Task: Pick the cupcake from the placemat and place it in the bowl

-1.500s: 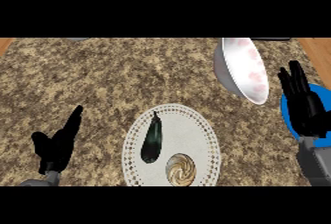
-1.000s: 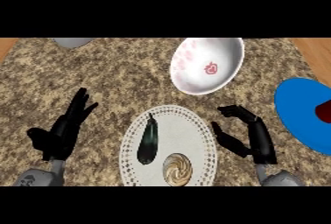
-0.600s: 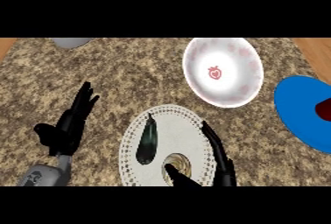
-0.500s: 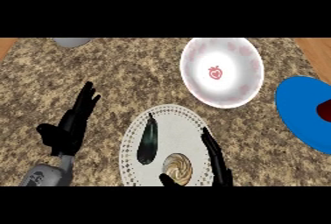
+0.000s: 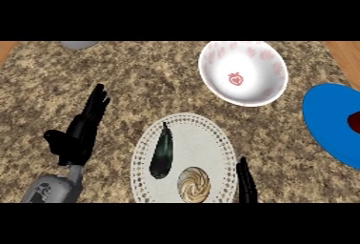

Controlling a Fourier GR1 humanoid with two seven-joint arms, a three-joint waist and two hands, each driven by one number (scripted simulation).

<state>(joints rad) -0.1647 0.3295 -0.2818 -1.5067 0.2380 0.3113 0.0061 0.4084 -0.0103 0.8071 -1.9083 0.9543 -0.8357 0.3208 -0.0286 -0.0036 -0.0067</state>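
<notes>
counter: speckled stone top [image 5: 141, 81] fills the view and carries everything else.
blue plate: [image 5: 327, 119] at the right edge, cut off by the frame. A dark red item [image 5: 354, 121] sits on it. Not part of the job.
bowl: [image 5: 253, 62] white, nothing in it, far side right of centre. It's tilted towards us and well apart from the placemat, so the carry goes up and right.
placemat: round white lace-edged mat [image 5: 211, 143], near side, centre.
left hand: [image 5: 77, 136] left of the mat, released, fingers straight and pointing away. Looks parked, clear of the work.
dark vegetable: long dark green piece [image 5: 162, 153] on the mat's left half, just beside the cupcake but not touching.
cupcake: [image 5: 194, 183] on the mat's near edge, swirl top up, nothing holding it.
right hand: [image 5: 245, 181] only straight fingers show at the bottom edge, just right of the cupcake, grasping nothing. Likely lined up to close in from that side, away from the vegetable.
grey item: [image 5: 79, 45] top left, mostly cut off.
writing: none legible. Bowl has a pink strawberry motif at centre and pink marks round the rim.
</notes>
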